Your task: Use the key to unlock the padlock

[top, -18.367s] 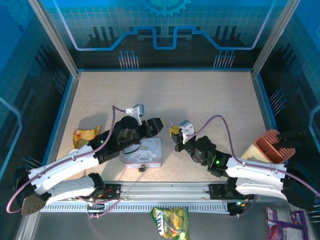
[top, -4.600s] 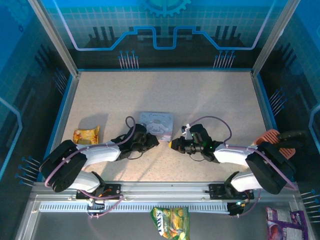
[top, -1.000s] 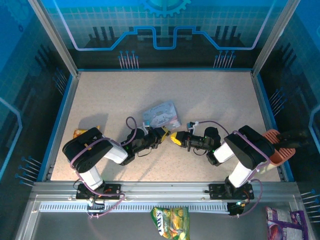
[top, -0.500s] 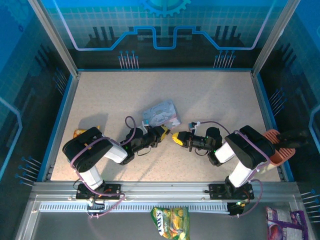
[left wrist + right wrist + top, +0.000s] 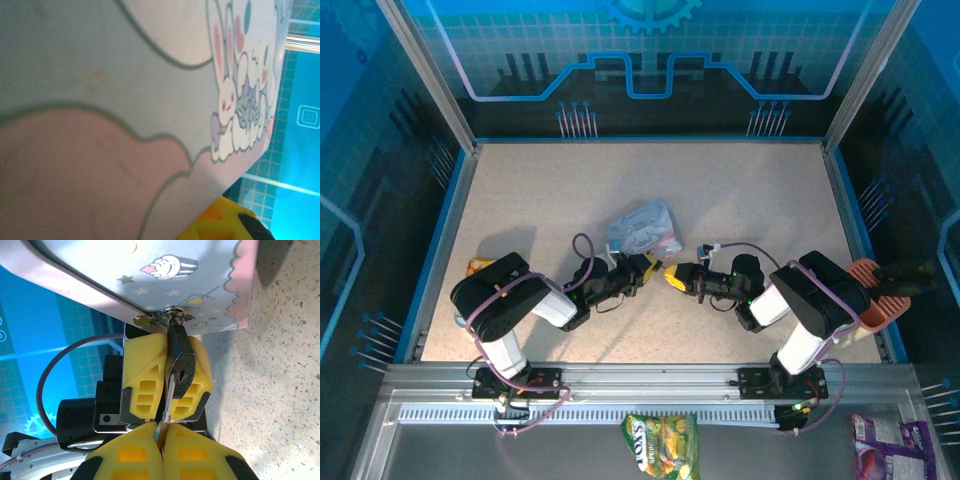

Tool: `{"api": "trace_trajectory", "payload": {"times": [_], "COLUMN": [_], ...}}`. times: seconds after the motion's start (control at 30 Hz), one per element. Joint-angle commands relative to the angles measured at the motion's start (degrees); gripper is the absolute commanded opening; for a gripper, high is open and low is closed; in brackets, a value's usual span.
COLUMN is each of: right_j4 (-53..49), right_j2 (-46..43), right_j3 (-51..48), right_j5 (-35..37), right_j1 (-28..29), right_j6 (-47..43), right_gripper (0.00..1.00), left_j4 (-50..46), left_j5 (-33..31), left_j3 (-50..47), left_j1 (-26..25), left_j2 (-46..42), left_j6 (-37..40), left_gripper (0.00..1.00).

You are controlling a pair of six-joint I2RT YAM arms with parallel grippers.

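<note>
A speckled beige table (image 5: 720,190) bears an orange snack packet (image 5: 478,267).

Overhead view from high behind, looking down, both wrist views very close, sharing the tin (image 5: 642,228)

The tin (image 5: 165,270) is pastel lilac and pale blue-grey with a pink scalloped border, printed with a white, pink-eared bunny, a cupcake and small yellow stars; the padlock (image 5: 181,365) is dark grey metal, the key (image 5: 168,407) a thin grey sliver; left gripper (image 5: 645,266) and right gripper (image 5: 672,276) have yellow fingers on black bodies; the cable (image 5: 55,370) is purple, the table (image 5: 280,390) speckled beige, the walls (image 5: 650,60) blue with a pale grid
</note>
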Motion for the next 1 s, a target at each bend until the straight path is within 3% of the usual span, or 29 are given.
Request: {"api": "trace_trajectory", "payload": {"times": [0.0, 0.97], "right_j4": [1.51, 1.44], "right_j2": [-0.79, -1.68], "right_j3": [0.67, -0.97], "right_j5": [-1.01, 0.36], "right_j1": [0.15, 2.17], "right_j6": [-1.15, -2.09], "right_gripper": [0.00, 0.00], "left_j4": [8.98, 8.63], "left_j5": [1.57, 1.04], "left_j3": [-0.11, -0.42], "left_j1": [-0.99, -0.99], "left_j2": [1.07, -1.71], "left_j6": [-2.62, -2.65], "left_gripper": [0.00, 0.00]}}
